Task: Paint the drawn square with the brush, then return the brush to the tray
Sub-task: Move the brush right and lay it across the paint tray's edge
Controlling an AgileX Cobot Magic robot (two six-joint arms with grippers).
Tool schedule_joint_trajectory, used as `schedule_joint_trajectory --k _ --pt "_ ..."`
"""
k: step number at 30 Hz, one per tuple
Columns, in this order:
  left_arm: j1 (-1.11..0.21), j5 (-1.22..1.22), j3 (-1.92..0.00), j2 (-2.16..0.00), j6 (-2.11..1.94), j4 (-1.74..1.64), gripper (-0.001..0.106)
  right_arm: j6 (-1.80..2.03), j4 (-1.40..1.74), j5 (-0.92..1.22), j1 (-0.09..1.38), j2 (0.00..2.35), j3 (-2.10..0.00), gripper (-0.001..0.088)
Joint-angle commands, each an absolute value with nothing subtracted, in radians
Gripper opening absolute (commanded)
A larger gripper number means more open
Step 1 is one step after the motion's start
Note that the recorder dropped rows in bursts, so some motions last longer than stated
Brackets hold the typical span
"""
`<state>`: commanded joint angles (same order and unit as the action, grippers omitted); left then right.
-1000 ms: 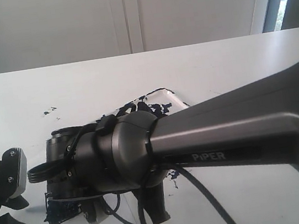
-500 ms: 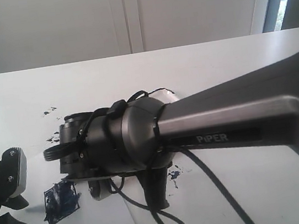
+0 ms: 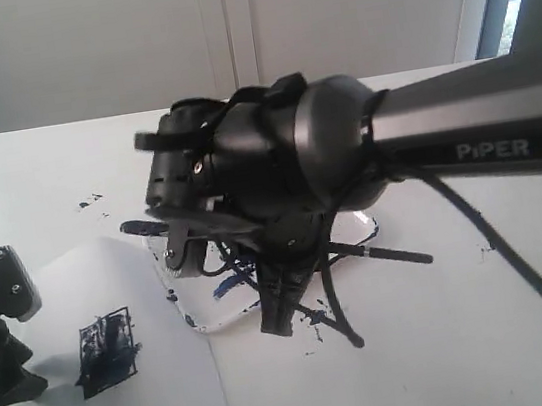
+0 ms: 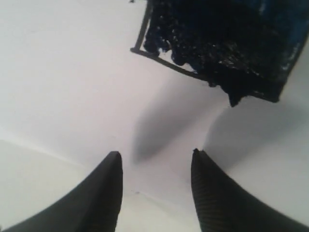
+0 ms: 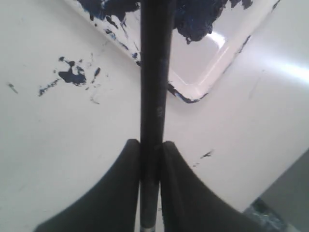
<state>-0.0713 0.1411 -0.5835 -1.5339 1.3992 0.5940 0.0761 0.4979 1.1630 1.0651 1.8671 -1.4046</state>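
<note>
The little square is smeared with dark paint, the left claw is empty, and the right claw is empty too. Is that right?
Not quite. The right gripper is not empty: the right wrist view shows its jaws shut on the brush. The rest holds: the drawn square is smeared dark and the left gripper is open, empty.

Drawn square (image 3: 107, 349) left of the tray (image 5: 198, 60), brush (image 5: 154, 87) over the tray's edge

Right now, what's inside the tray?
Dark blue paint blotches on the tray floor; the brush crosses over it. Brush tip and the tray's far end cannot be seen.
</note>
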Motion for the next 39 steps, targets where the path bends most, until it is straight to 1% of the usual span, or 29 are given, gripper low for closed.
schedule_joint_trajectory --k 4,9,11,13,17,19,24,32,35,39 --pt "-0.071 0.186 -0.584 -1.502 1.311 0.594 0.044 0.116 0.412 1.215 1.026 1.869 -1.397 0.0" --pt "-0.071 0.247 -0.584 -1.483 1.215 0.594 0.044 0.188 0.411 1.213 0.973 1.884 -1.347 0.0" --pt "-0.071 0.264 -0.584 -1.462 1.146 0.594 0.041 0.19 0.399 1.221 0.949 1.897 -1.335 0.0" --pt "-0.071 0.267 -0.584 -1.437 1.095 0.594 0.035 0.19 0.387 1.221 0.926 1.909 -1.322 0.0" --pt "-0.071 0.294 -0.584 -1.387 1.066 0.59 0.016 0.188 0.37 1.212 0.904 1.919 -1.301 0.0" --pt "-0.071 0.294 -0.584 -1.368 1.026 0.594 0.01 0.188 0.351 1.198 0.898 1.924 -1.301 0.0" --pt "-0.071 0.292 -0.584 -1.339 0.939 0.594 0.009 0.183 0.339 1.163 0.896 1.951 -1.301 0.0" --pt "-0.071 0.297 -0.584 -1.337 0.945 0.566 0.009 0.21 0.345 1.153 0.896 2.008 -1.301 0.0003" --pt "-0.071 0.292 -0.584 -1.337 0.954 0.566 0.009 0.21 0.338 1.139 0.896 2.011 -1.301 0.0061" --pt "-0.071 0.286 -0.584 -1.337 0.965 0.566 0.009 0.21 0.338 1.13 0.896 2.009 -1.301 0.0191"
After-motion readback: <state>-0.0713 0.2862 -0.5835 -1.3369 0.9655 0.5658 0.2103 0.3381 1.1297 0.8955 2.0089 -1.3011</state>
